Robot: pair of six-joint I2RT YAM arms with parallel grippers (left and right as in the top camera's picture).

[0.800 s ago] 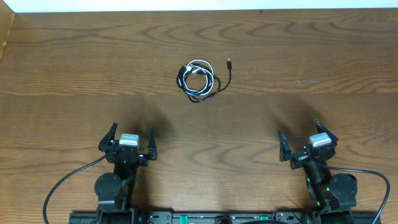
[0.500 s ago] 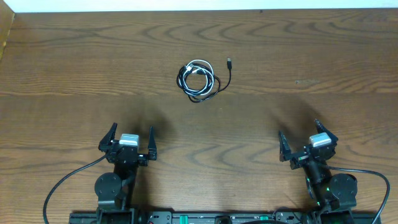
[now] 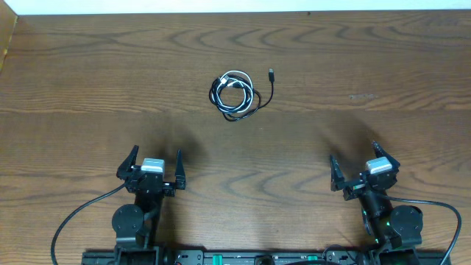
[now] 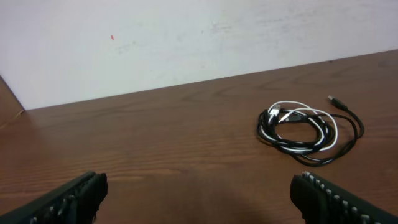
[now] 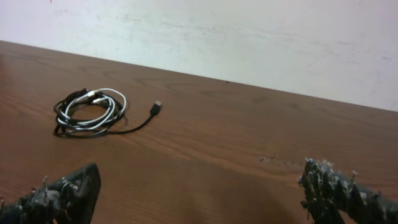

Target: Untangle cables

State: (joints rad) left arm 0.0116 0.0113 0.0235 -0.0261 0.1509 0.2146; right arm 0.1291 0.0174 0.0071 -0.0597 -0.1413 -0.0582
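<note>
cables [image 3: 235, 94] coiled together on table [image 3: 368, 66]; both claws open, well apart.

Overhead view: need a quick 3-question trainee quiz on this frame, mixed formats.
1. True or false: the left gripper is holding the coiled bundle of thin black and white cables.
2. The black cable's loose plug end lies off the coil toward: A) the left arm's side, B) the right arm's side, C) the robot's bases.
3. Fill in: the left gripper and the right gripper both have their jaws ___.

Key: 1 false, it is empty and well apart from the bundle. 2 B. 3 open.
</note>
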